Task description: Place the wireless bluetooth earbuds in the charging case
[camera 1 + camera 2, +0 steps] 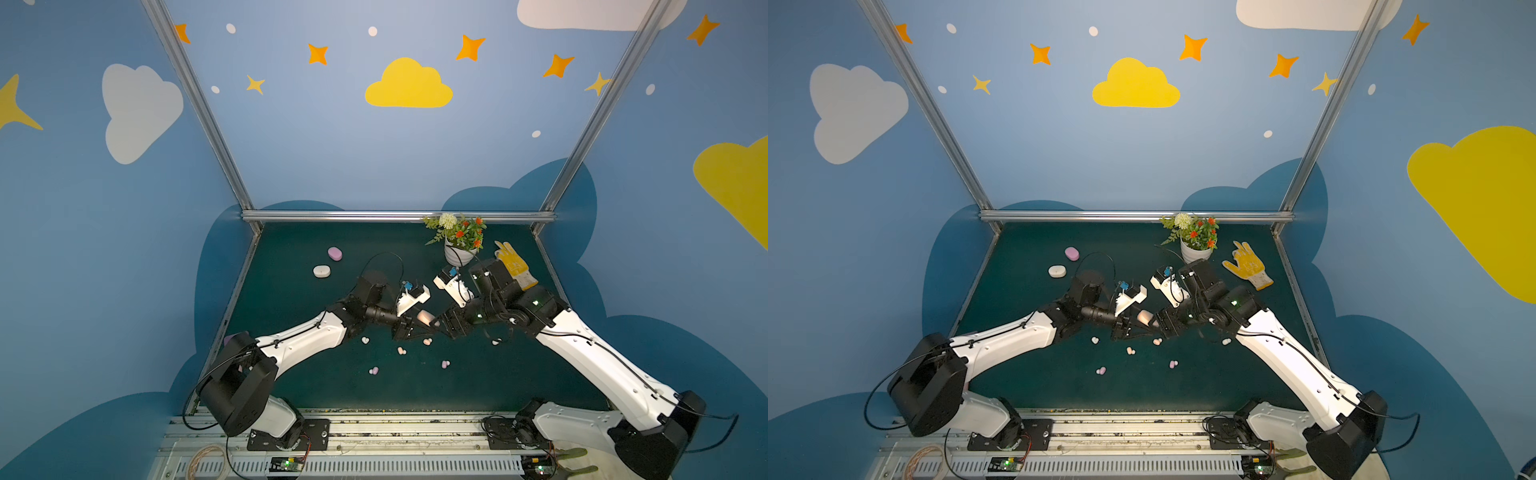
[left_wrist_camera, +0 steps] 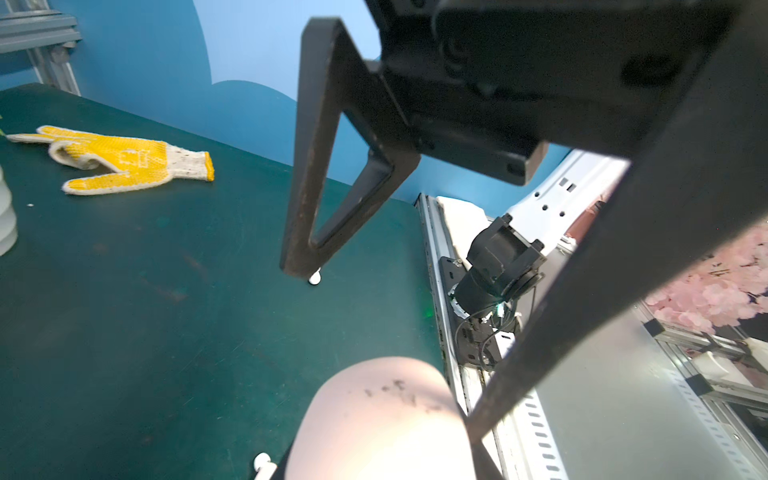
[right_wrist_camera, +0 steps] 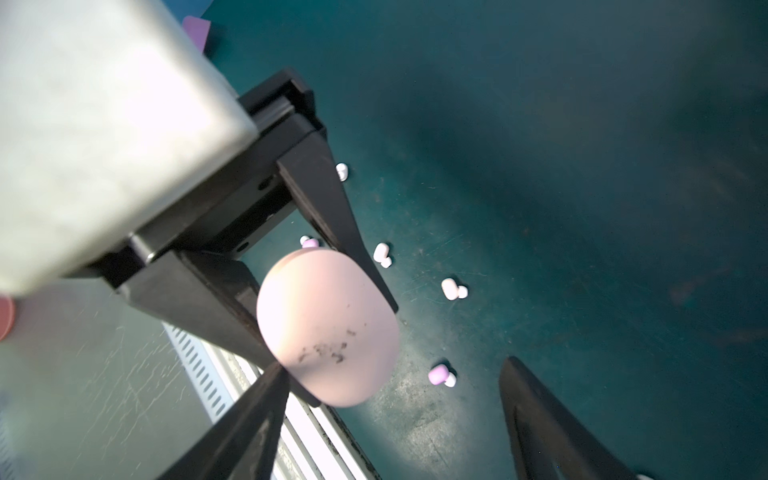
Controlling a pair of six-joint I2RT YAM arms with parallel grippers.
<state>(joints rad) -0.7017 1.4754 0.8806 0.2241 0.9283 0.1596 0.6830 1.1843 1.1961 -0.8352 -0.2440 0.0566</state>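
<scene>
Both top views look steeply down from high at the front toward the back wall [image 1: 316, 158], sharing nearly the whole green table [image 1: 316, 395], offset slightly sideways. The left wrist view looks low across the table toward the yellow glove [image 2: 124, 158], with the pink case [image 2: 374, 424] very near. The right wrist view looks down on that case [image 3: 328, 324] at close range.

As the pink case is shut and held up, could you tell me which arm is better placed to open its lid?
Right. The left end effector grips the case in the air, so it is busy. The right end effector is open and faces the case, one finger at its edge.
</scene>
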